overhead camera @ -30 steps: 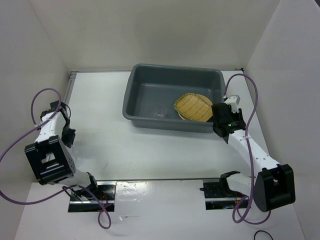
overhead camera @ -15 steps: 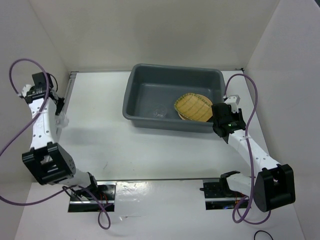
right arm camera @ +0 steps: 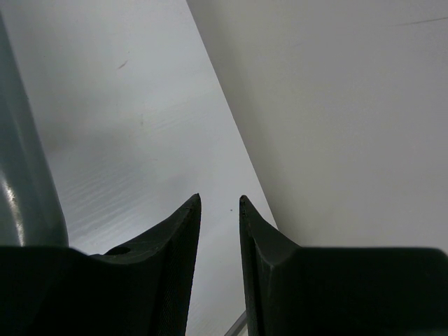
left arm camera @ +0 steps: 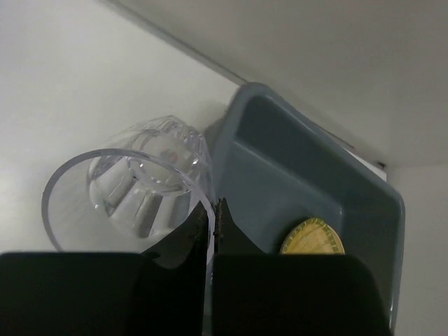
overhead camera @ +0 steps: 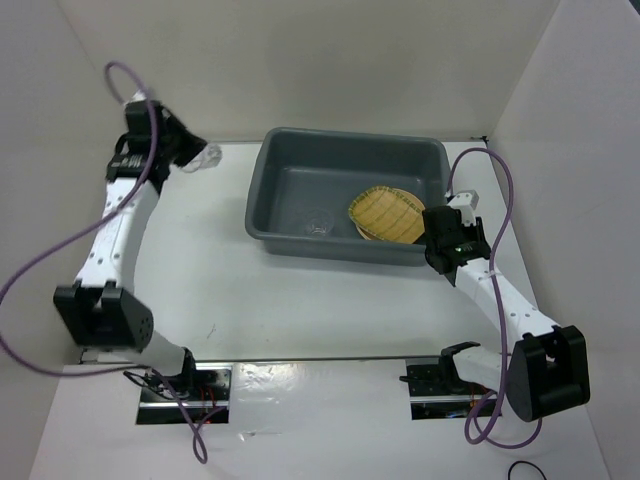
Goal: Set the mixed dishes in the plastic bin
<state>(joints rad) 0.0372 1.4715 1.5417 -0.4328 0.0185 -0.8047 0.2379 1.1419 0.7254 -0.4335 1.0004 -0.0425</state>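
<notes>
My left gripper (overhead camera: 188, 156) is shut on the rim of a small clear cup (overhead camera: 204, 156), held just left of the plastic bin's (overhead camera: 262, 190) back-left corner. In the left wrist view the cup (left arm camera: 133, 189) hangs on its side with its wall pinched between the fingertips of the gripper (left arm camera: 211, 210), and the bin (left arm camera: 308, 175) lies beyond. Inside the bin lie a yellow slatted tray (overhead camera: 388, 214) and another clear cup (overhead camera: 320, 225). My right gripper (overhead camera: 447, 230) rests beside the bin's right end, and the wrist view shows this gripper (right arm camera: 220, 201) slightly open with nothing between its fingers.
White walls enclose the table on the left, back and right. The right wall stands close beside the right gripper, and the bin's rim (right arm camera: 21, 189) lies to its left. A purple cable (overhead camera: 500, 200) loops above the right arm.
The left arm has swung from the left wall up and to the right, towards the bin's back-left corner, and the clear cup now shows in its jaws. The right arm has not moved.
</notes>
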